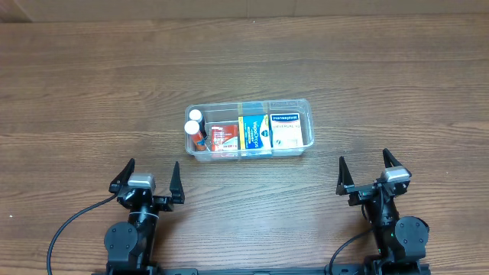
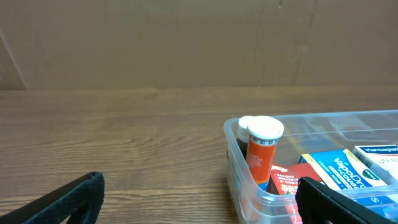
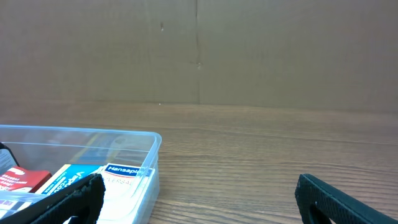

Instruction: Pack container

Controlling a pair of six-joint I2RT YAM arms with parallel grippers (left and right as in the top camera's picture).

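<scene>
Container (image 1: 310,122) holds two white-capped bottles (image 1: 195,122) and several boxes (image 1: 254,131).

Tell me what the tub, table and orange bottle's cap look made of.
Tub: clear, glossy plastic by the look; the contents show through its walls and the rim glints.
Table: wood or wood-look laminate with a matte finish; grain lines show, but not which it is.
Cap: white and smooth, probably plastic.
</scene>
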